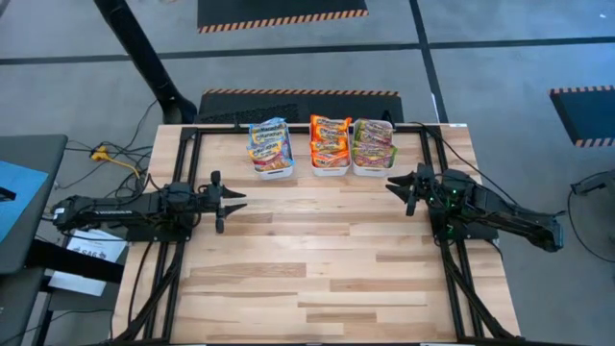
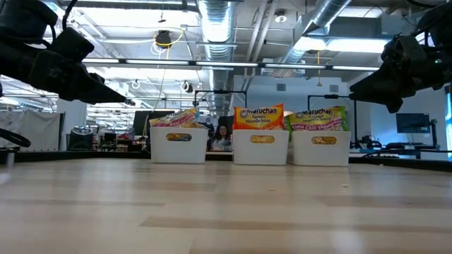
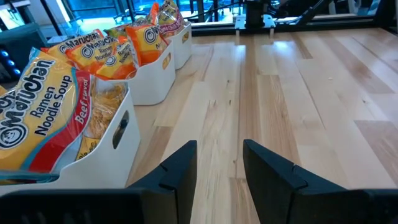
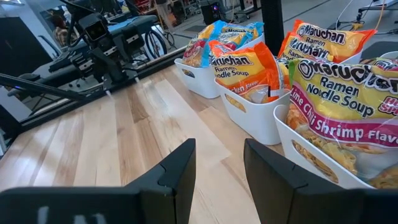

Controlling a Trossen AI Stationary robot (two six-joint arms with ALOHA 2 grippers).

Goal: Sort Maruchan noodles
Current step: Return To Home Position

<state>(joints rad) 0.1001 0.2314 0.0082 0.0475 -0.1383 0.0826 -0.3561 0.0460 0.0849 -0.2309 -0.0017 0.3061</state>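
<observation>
Left hand (image 3: 219, 149) and right hand (image 4: 219, 147) open-fingered, empty, per wrist views; overhead, Maruchan noodles (image 1: 329, 140) in white bins (image 1: 274, 175).

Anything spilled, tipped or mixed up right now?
Nothing stands out. The three white bins stand upright in a row, holding blue packets, orange packets and green packets separately. Left hand and right hand hover open at the sides.

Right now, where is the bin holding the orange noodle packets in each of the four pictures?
High view: the middle bin sits at the table's far edge, between two other bins.
Low view: the middle bin stands at the picture's centre.
Left wrist view: the middle bin is second in the row, past the nearest bin.
Right wrist view: the middle bin is again second in the row.
Shared landmark: the orange packets standing in it.
</observation>
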